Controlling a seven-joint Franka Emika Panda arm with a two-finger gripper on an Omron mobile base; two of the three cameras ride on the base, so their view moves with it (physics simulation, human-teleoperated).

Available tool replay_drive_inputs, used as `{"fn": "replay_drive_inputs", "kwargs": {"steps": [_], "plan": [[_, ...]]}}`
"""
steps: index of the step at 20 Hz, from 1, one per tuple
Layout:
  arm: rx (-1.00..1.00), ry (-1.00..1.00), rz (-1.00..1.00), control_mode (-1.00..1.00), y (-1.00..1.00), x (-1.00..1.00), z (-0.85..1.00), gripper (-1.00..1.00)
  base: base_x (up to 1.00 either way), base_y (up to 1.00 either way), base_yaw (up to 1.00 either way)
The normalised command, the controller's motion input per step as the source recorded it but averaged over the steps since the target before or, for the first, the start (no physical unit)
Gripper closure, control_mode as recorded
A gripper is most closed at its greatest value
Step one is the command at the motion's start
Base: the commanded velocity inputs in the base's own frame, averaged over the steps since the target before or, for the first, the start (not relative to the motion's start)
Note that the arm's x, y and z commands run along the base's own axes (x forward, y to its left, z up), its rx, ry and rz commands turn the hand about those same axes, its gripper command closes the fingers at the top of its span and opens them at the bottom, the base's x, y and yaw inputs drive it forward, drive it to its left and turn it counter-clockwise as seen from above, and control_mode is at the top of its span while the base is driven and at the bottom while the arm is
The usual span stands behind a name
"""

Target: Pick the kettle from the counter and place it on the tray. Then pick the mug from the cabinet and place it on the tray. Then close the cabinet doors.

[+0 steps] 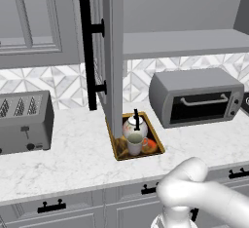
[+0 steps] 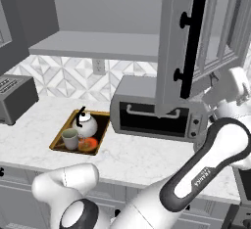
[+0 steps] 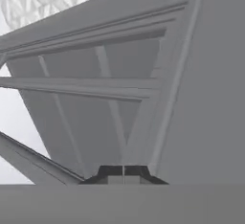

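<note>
The tray [image 1: 118, 152] lies on the white marble counter [image 1: 73, 154] below the open cabinet [image 1: 185, 42]. On it stand the white kettle [image 1: 132, 125] with its black handle and, in front of it, the cream mug [image 1: 135, 143]. The right base view shows the same tray [image 2: 58, 140], kettle [image 2: 87, 124] and mug [image 2: 70, 138]. Both cabinet doors stand open: the left door [image 1: 113, 51] edge-on, the right door [image 2: 172, 42] with its long black handle. My gripper [image 3: 123, 172] is shut on nothing, its tips close to a grey panelled door face [image 3: 95, 94]. My wrist [image 2: 234, 85] reaches in front of the right door.
A grey toaster oven [image 1: 197, 98] sits right of the tray, under the right door. A toaster [image 1: 24, 120] stands at the left. Drawers with short black pulls [image 1: 51, 206] run under the counter edge. A neighbouring closed cabinet [image 1: 29, 22] is at upper left.
</note>
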Motion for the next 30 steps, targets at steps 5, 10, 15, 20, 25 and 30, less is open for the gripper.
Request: {"fn": "replay_drive_inputs", "kwargs": {"steps": [5,10,15,20,25,30], "plan": [[-0.02,0.29,-0.03,-1.00,0.80,0.49,0.02,1.00,0.00,0.00,0.00],[-0.03,0.08,-0.05,-1.00,0.67,0.38,-0.02,1.00,0.00,0.00,0.00],[-0.07,0.10,-0.09,-1.00,0.75,0.42,-0.05,1.00,0.00,0.00,0.00],[-0.06,0.14,-0.11,-1.00,0.74,0.50,-0.04,1.00,0.00,0.00,0.00],[-0.03,0.18,-0.06,-1.00,0.55,0.52,-0.05,1.00,0.00,0.00,0.00],[-0.02,0.20,-0.01,-1.00,0.54,0.63,-0.08,1.00,0.00,0.00,0.00]]}}
